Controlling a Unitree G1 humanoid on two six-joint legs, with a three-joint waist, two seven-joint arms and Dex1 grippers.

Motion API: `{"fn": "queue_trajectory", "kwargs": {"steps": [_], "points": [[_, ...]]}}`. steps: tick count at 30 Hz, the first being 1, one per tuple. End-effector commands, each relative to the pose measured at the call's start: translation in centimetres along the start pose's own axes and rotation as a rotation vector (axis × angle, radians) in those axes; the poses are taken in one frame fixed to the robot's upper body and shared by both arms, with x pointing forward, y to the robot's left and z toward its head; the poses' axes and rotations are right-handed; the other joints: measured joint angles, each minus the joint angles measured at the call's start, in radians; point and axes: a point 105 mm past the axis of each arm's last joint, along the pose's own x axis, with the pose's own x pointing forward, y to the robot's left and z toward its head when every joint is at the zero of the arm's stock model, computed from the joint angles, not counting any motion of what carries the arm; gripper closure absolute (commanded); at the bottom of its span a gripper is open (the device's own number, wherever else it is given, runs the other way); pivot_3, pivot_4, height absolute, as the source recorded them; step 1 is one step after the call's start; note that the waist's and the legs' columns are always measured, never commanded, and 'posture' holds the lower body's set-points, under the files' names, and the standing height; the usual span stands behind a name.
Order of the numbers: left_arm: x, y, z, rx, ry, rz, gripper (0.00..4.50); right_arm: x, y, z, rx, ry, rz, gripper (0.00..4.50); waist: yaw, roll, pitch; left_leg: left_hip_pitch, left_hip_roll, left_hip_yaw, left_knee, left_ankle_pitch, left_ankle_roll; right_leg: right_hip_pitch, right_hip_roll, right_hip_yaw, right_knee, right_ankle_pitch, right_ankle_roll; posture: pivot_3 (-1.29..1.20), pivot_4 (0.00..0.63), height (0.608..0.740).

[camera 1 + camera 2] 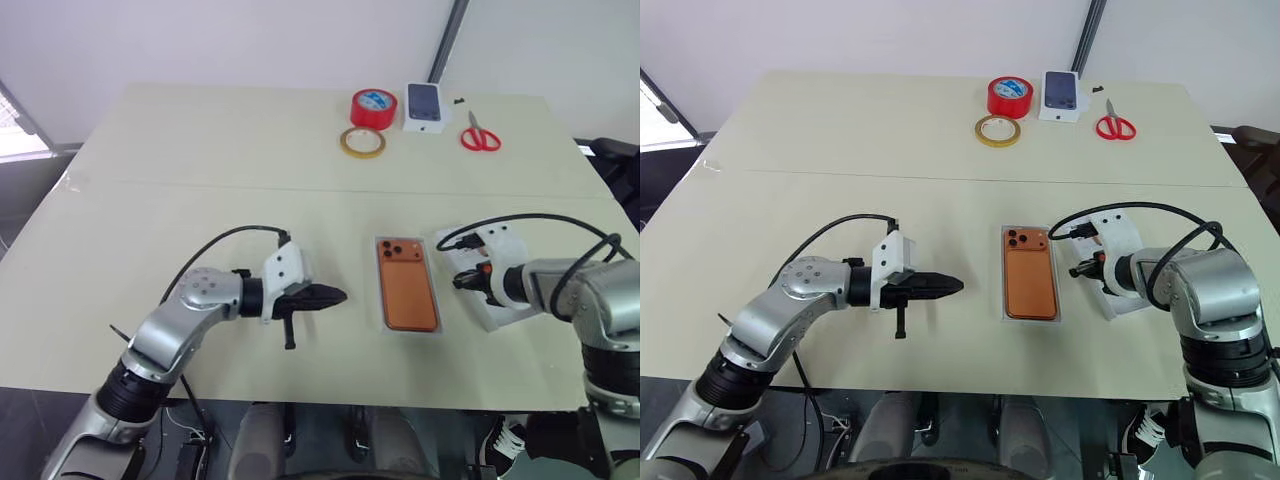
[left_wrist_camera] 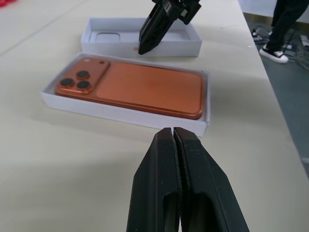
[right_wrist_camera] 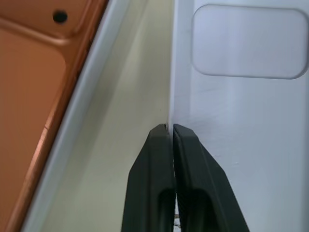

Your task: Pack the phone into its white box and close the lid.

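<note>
Phone point(image 1: 407, 285) lies camera-side up inside the white box point(image 2: 126, 113), long axis running away from the robot. Lid point(image 2: 142, 43) sits just beside it — the right gripper point(image 3: 169, 128), nearer, pinches its near wall; left gripper point(image 1: 335, 296) is closed on nothing.

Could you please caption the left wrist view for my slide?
Shut left pincer faces the phone lying in the white box; the right pincer pinches the lid wall.

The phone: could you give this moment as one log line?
phone in white box | lid open-side up beside it | right pincer shut on lid wall | left pincer shut
</note>
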Motion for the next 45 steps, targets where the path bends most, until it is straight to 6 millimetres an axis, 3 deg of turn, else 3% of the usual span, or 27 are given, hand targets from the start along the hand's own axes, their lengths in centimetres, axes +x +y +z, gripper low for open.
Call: {"fn": "queue_trajectory", "kwargs": {"steps": [1, 5, 9, 14, 20, 22, 23, 26, 31, 34, 39, 42, 45], "points": [[-1.5, 1.8, -0.1, 0.015, -0.012, 0.128, 4.42, -2.7, -0.2, 5.2, 0.042, -0.215, 0.037, 4.45, -0.009, 0.001, 0.0, 0.0, 0.0, 0.0, 0.0, 0.0, 0.0, 0.0, 0.0, 0.0, 0.0, 0.0, 0.0, 0.0, 0.15, 0.74], [-3.8, 4.3, -1.3, -0.027, -0.004, 0.297, 4.42, -5.2, 3.7, 9.5, 0.089, -0.398, 0.398, 4.45, -0.012, 0.002, 0.001, 0.0, 0.001, 0.0, 0.0, 0.0, 0.0, -0.001, 0.003, 0.0, 0.002, 0.001, 0.001, 0.0, 0.15, 0.74], [-5.6, 5.9, -2.1, -0.029, 0.022, 0.397, 4.42, -6.2, 8.0, 10.8, 0.154, -0.436, 0.728, 4.45, -0.013, 0.001, 0.0, 0.001, 0.003, -0.001, -0.002, 0.0, 0.0, 0.0, 0.006, 0.0, 0.002, 0.002, 0.003, 0.0, 0.15, 0.74], [-6.0, 6.8, -1.7, -0.006, 0.02, 0.426, 4.42, -5.5, 13.7, 9.3, 0.383, -0.337, 0.963, 4.45, -0.008, 0.001, 0.0, 0.001, 0.004, -0.001, -0.002, 0.0, 0.0, 0.0, 0.004, 0.0, 0.002, 0.002, 0.003, 0.0, 0.15, 0.74], [-4.3, 5.9, -1.6, 0.008, 0.017, 0.372, 4.42, -2.5, 16.7, 6.2, 0.681, -0.255, 0.86, 4.45, -0.01, 0.002, 0.0, 0.001, 0.002, 0.001, -0.001, 0.0, 0.0, 0.0, 0.002, 0.001, 0.002, 0.002, 0.004, 0.0, 0.15, 0.74], [-3.5, 5.5, -1.7, 0.011, 0.02, 0.349, 4.42, -1.8, 16.6, 4.8, 0.711, -0.214, 0.8, 4.45, -0.007, 0.002, 0.0, 0.001, 0.002, 0.001, -0.001, 0.0, 0.0, 0.0, 0.002, 0.001, 0.002, 0.002, 0.004, 0.0, 0.15, 0.74], [-2.6, 5.1, -1.6, 0.012, 0.013, 0.323, 4.42, -1.1, 15.6, 4.1, 0.75, -0.189, 0.736, 4.45, -0.006, 0.002, 0.0, 0.001, 0.002, 0.001, -0.001, 0.0, 0.0, 0.001, 0.001, 0.001, 0.001, 0.002, 0.004, 0.0, 0.15, 0.74], [-0.9, 4.3, -1.4, 0.004, -0.004, 0.274, 4.42, -0.2, 13.1, 3.2, 0.756, -0.168, 0.631, 3.57, -0.004, 0.002, 0.0, 0.001, 0.001, 0.001, 0.0, 0.0, 0.0, 0.002, 0.001, 0.001, 0.0, 0.002, 0.003, 0.0, 0.15, 0.74], [1.2, 4.3, -0.8, 0.0, -0.024, 0.243, 4.42, -3.0, 10.3, 5.5, 0.399, -0.228, 0.594, 0.94, -0.008, 0.003, 0.0, 0.002, 0.002, 0.001, 0.0, 0.0, 0.0, 0.002, 0.001, 0.002, 0.001, 0.0, 0.0, 0.0, 0.15, 0.74], [2.9, 4.2, -0.3, -0.009, -0.038, 0.216, 4.42, -4.5, 7.9, 6.1, 0.12, -0.222, 0.462, 0.94, -0.006, 0.006, 0.001, 0.001, 0.002, 0.002, -0.001, 0.0, 0.0, 0.0, 0.002, 0.003, 0.0, 0.0, 0.0, 0.0, 0.15, 0.74], [5.4, 3.1, -0.3, -0.002, -0.024, 0.142, 4.42, -4.3, 4.1, 6.6, -0.139, -0.247, 0.24, 0.94, -0.003, 0.004, 0.0, 0.001, 0.002, 0.001, -0.001, 0.0, 0.001, 0.0, 0.006, 0.003, 0.0, 0.0, 0.001, 0.0, 0.15, 0.74], [6.3, 2.8, -0.1, -0.003, -0.029, 0.129, 4.42, -4.0, 3.8, 6.5, -0.287, -0.267, 0.215, 1.86, -0.004, 0.004, 0.0, 0.001, 0.002, 0.001, -0.001, 0.0, 0.001, 0.0, 0.005, 0.003, 0.0, 0.0, 0.0, 0.0, 0.15, 0.74], [6.3, 3.0, 0.3, -0.012, -0.048, 0.144, 4.42, -3.5, 3.8, 5.8, -0.425, -0.261, 0.201, 3.42, -0.004, 0.004, 0.0, 0.001, 0.002, 0.001, -0.001, 0.0, 0.001, 0.0, 0.005, 0.003, 0.0, 0.0, 0.001, 0.0, 0.15, 0.74]]}}
